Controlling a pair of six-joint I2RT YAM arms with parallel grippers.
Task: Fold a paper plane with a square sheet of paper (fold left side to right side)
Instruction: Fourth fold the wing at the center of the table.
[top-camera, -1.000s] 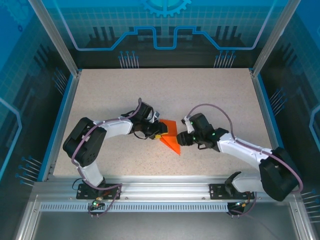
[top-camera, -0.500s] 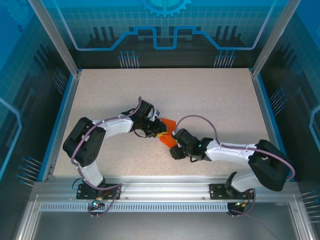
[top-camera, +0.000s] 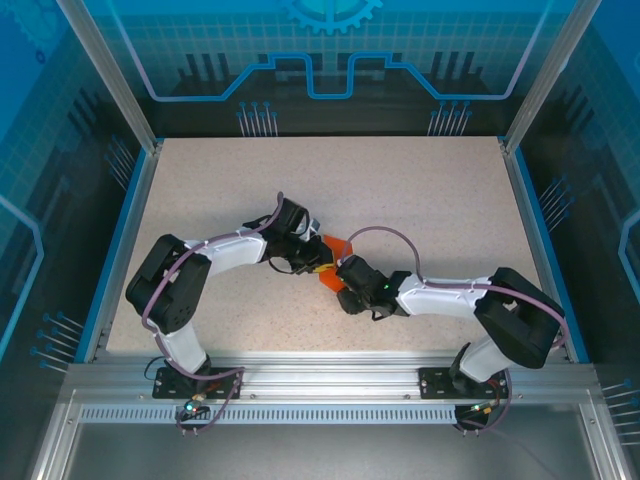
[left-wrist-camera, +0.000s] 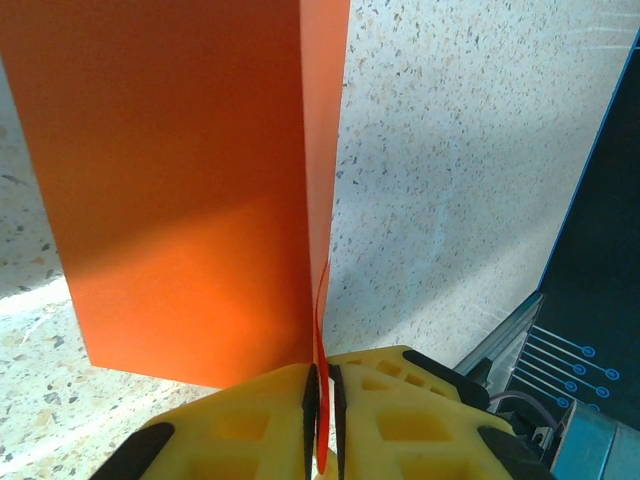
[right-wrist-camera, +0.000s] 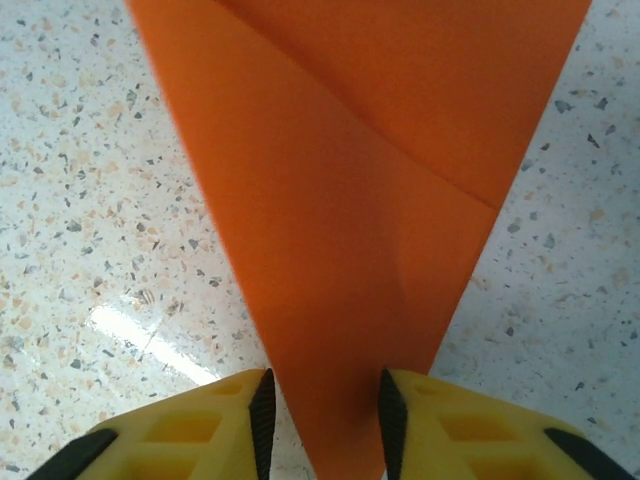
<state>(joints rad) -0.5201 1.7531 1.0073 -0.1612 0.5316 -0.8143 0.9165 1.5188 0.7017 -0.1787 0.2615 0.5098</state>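
Note:
The square sheet of paper (top-camera: 338, 246) is a creased orange shape with a pointed near end, lying mid-table between both arms. My left gripper (top-camera: 318, 266) is shut on it: in the left wrist view its yellow fingers (left-wrist-camera: 250, 420) pinch a raised edge of the paper (left-wrist-camera: 190, 180), and the left gripper (left-wrist-camera: 322, 400) shows only a thin slit. My right gripper (top-camera: 346, 287) sits low at the paper's point. In the right wrist view the right gripper (right-wrist-camera: 322, 420) stands open, and its pads straddle the flat orange tip (right-wrist-camera: 370, 200), which carries a diagonal crease.
The speckled tabletop (top-camera: 420, 190) stretches bare behind and beside the arms. A blue rail (top-camera: 528, 215) borders the right side and an aluminium frame (top-camera: 320, 375) runs along the near edge. The two wrists are close together over the paper.
My right arm swung left and nearer, bringing its gripper over the paper's point with the jaws narrowing. The left gripper closed onto the paper's edge and stayed where it was.

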